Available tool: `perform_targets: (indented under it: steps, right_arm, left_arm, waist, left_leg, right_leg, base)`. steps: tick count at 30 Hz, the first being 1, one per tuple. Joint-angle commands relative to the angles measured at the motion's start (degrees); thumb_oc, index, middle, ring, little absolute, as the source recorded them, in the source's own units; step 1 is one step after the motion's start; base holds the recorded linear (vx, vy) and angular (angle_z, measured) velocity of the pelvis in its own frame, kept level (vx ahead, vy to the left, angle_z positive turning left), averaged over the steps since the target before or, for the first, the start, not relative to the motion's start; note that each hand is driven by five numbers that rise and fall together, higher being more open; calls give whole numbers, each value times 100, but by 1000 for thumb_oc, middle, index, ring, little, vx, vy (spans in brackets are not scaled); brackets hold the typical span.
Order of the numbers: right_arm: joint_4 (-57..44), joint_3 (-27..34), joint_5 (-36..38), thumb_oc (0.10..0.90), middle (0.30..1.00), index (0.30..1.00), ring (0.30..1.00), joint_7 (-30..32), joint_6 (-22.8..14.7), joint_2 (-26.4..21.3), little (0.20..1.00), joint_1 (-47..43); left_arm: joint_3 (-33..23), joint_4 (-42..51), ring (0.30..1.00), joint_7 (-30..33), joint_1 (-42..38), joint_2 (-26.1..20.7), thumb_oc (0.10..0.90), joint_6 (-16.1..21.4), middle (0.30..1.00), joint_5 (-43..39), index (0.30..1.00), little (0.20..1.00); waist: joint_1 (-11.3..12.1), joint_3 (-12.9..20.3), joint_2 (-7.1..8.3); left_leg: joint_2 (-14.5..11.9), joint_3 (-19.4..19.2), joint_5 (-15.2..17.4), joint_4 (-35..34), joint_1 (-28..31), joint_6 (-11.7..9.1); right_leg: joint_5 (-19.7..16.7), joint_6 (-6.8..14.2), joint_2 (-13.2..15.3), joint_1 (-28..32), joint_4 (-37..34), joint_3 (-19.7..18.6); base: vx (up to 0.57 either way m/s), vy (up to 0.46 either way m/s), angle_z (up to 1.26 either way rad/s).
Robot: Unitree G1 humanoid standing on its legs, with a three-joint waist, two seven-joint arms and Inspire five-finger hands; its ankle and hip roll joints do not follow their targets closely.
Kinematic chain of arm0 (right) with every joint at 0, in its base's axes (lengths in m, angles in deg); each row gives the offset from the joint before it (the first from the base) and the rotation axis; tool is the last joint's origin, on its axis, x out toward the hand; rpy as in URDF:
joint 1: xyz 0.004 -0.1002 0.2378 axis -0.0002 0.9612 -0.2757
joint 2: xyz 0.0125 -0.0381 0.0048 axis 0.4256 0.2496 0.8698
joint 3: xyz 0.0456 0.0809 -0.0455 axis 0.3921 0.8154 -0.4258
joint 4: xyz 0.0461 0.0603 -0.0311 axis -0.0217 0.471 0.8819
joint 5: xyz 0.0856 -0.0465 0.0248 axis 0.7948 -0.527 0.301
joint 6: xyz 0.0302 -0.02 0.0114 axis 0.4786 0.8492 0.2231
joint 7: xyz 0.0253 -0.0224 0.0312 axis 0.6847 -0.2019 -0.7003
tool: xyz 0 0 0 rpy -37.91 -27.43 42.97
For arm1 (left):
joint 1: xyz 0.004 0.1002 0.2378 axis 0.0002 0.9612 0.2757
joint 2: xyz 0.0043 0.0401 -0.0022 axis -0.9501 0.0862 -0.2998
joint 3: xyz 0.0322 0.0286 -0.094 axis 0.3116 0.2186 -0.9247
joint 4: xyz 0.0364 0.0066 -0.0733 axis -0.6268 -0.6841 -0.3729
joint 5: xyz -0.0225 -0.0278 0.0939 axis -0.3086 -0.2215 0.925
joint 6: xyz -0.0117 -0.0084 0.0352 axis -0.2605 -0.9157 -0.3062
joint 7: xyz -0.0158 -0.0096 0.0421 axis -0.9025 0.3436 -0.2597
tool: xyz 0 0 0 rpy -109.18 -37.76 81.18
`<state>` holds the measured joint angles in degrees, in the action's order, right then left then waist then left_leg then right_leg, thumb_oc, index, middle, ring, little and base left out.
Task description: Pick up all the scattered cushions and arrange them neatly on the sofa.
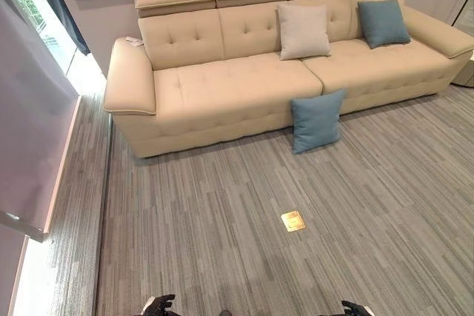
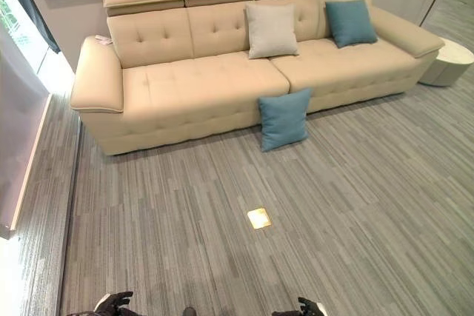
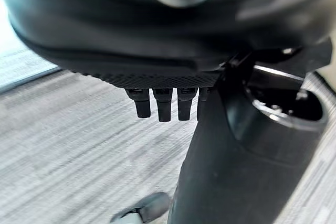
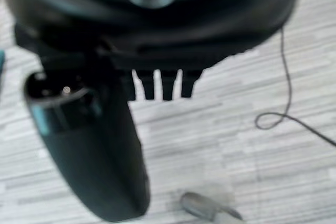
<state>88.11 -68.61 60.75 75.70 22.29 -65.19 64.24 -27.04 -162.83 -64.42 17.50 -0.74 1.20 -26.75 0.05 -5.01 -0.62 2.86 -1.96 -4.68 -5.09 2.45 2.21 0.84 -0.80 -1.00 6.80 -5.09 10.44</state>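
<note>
A teal cushion (image 1: 317, 120) stands on the carpet, leaning against the front of the beige sofa (image 1: 222, 90) near its middle. On the seat, a pale grey cushion (image 1: 303, 31) leans upright on the backrest, and a second teal cushion (image 1: 383, 23) leans further right. My left hand (image 1: 159, 305) and right hand (image 1: 355, 308) hang low at the near edge of the eye views, far from the sofa. In the left wrist view the fingers (image 3: 163, 106) point straight down over bare carpet. The right hand's fingers (image 4: 157, 85) are equally straight. Both hands are open and hold nothing.
A brass floor plate (image 1: 293, 220) is set into the grey carpet between me and the sofa. A round white side table (image 2: 452, 61) stands past the sofa's right arm. A glass wall (image 1: 29, 123) runs along the left. A small white item (image 1: 133, 41) lies on the left armrest.
</note>
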Motion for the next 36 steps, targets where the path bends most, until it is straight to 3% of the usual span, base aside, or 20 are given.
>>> perform_targets:
  steps: [1, 20, 25, 29, 31, 33, 34, 36]
  right_arm:
    - [115, -191, -125, 800, 900, 900, 900, 31, -21, -99, 900, -208]
    - [117, -206, -146, 800, 900, 900, 900, -34, 68, -136, 900, -240]
    - [120, -209, -157, 800, 900, 900, 900, -20, 93, -120, 900, -230]
    - [104, -265, -241, 800, 900, 900, 900, 9, 113, -124, 900, -223]
    - [56, -311, -307, 800, 900, 900, 900, 24, 113, -130, 900, -280]
    - [68, -313, -307, 800, 900, 900, 900, 17, 114, -133, 900, -305]
    - [86, -320, -305, 800, 900, 900, 900, 13, 107, -134, 900, -301]
    - [138, -303, -272, 800, 900, 900, 900, 29, 122, -126, 900, -284]
  left_arm:
    - [-82, -386, 900, -22, -348, 61, 800, 19, 900, 230, 900, 900]
    - [60, -259, 900, 7, -495, 55, 800, -16, 900, 295, 900, 900]
    - [128, -244, 900, 11, -524, 54, 800, -20, 900, 353, 900, 900]
    - [97, -149, 900, 23, -537, 32, 800, -11, 900, 254, 900, 900]
    - [106, -79, 900, 37, -606, -9, 800, 5, 900, 203, 900, 900]
    - [133, -59, 900, 37, -643, -24, 800, 11, 900, 209, 900, 900]
    - [206, -20, 900, 30, -727, -21, 800, 34, 900, 235, 900, 900]
    - [228, -42, 900, 19, -753, 27, 800, 26, 900, 262, 900, 900]
  waist:
    - [2, 77, 40]
    - [-47, 7, 70]
    - [-77, -70, 98]
    - [-8, -188, 138]
    - [53, -285, 159]
    - [23, -317, 151]
    - [-34, -329, 163]
    - [-68, -282, 161]
  left_leg:
    - [-262, -95, 719, 9, 102, -275]
    - [-179, -213, 761, 9, -7, -186]
    - [-208, -392, 771, 9, -62, -168]
    - [-307, -647, 758, 9, -108, -184]
    - [-418, -844, 730, 9, -152, -237]
    - [-441, -852, 715, 9, -134, -240]
    - [-421, -866, 712, 77, -132, -235]
    - [-426, -886, 732, 113, -92, -272]
  right_leg:
    - [140, 742, 489, -205, 123, -27]
    - [64, 820, 565, -414, 203, -175]
    - [22, 852, 558, -613, 347, -208]
    - [-7, 880, 573, -858, 590, 139]
    - [56, 869, 714, -1070, 955, 856]
    - [119, 878, 729, -1115, 1070, 917]
    - [194, 818, 655, -1073, 1012, 727]
    - [209, 719, 615, -981, 876, 704]
  base:
    - [-2, 9, -4]
    - [1, 24, -7]
    - [-31, 3, -18]
    - [-81, -43, -51]
    - [-121, -106, -94]
    - [-6, -79, -45]
    - [58, -93, -11]
    - [86, -133, 4]
